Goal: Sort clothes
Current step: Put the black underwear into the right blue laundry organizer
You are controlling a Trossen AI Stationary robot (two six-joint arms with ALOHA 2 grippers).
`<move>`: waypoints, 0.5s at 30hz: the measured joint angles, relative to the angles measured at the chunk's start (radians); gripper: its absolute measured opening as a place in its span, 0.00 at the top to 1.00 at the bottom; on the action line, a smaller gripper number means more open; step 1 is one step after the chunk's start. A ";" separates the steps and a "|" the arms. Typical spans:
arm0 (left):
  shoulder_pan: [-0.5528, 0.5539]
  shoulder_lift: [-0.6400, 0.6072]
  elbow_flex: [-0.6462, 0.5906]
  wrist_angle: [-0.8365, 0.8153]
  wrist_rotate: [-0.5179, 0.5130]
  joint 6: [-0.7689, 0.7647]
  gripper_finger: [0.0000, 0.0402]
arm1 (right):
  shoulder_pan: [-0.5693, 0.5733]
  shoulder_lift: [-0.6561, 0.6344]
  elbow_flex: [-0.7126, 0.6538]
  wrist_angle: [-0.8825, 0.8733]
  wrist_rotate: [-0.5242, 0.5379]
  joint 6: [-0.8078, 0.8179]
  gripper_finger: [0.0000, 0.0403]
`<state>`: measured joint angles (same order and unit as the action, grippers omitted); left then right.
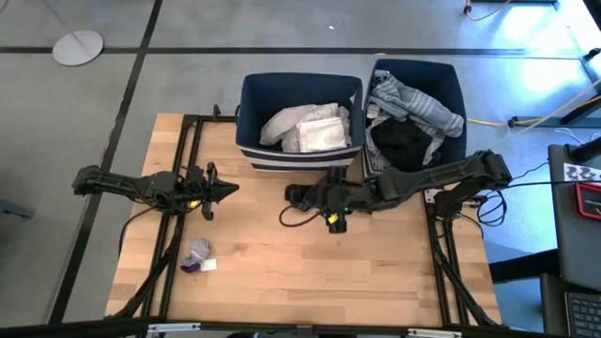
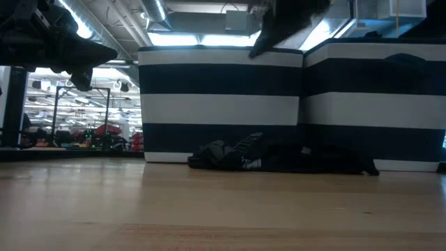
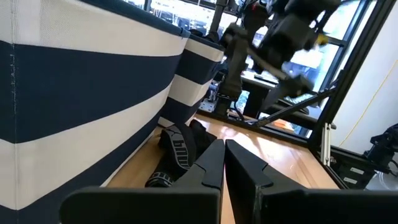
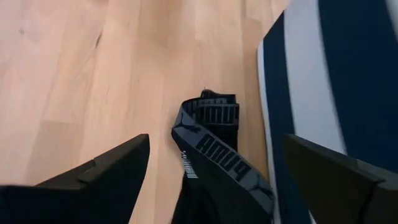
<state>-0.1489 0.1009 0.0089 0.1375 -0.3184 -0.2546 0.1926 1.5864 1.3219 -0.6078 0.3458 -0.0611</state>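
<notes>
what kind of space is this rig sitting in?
Looks like an indoor lab or workshop, probably industrial. The wooden table stands on a bare grey floor marked with dark tape lines, cables trail beside it, and the low view shows exposed ceiling ducts and strip lights.

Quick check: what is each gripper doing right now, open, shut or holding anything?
Left gripper: shut, holding nothing, above the table left of the bins.
Right gripper: open wide, empty, poised over the black garment lying by the left bin.

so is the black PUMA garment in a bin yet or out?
Out. The black PUMA garment lies crumpled on the table, at the base of the left bin.
</notes>
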 joint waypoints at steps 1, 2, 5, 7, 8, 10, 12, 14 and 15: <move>0.000 0.000 0.000 0.000 0.000 0.000 0.99 | -0.001 0.000 -0.032 0.037 -0.001 -0.004 0.08; 0.000 0.000 0.000 0.000 0.000 0.000 0.99 | -0.003 0.000 -0.062 0.074 -0.005 -0.015 0.08; 0.000 0.000 0.000 0.000 0.000 0.001 0.99 | -0.003 0.000 -0.150 0.175 -0.008 -0.041 0.08; 0.000 0.000 0.000 0.000 0.000 0.002 0.99 | -0.003 0.000 -0.202 0.244 -0.008 -0.058 0.08; 0.000 0.000 0.000 0.000 0.000 0.002 0.99 | -0.003 0.000 -0.224 0.277 -0.008 -0.068 0.08; 0.000 0.000 0.000 0.000 0.000 0.002 0.99 | -0.007 0.000 -0.266 0.340 -0.009 -0.079 0.08; 0.000 0.000 0.000 0.000 0.000 0.002 0.99 | -0.015 0.000 -0.298 0.392 -0.010 -0.082 0.08; 0.000 0.000 0.000 0.000 0.000 0.001 0.99 | -0.028 0.000 -0.328 0.436 -0.014 -0.082 0.08; 0.000 0.000 0.000 0.000 0.000 0.001 0.99 | -0.037 0.000 -0.342 0.451 -0.020 -0.082 0.08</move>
<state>-0.1490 0.1009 0.0089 0.1375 -0.3187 -0.2539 0.1551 1.5864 0.9799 -0.1567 0.3261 -0.1432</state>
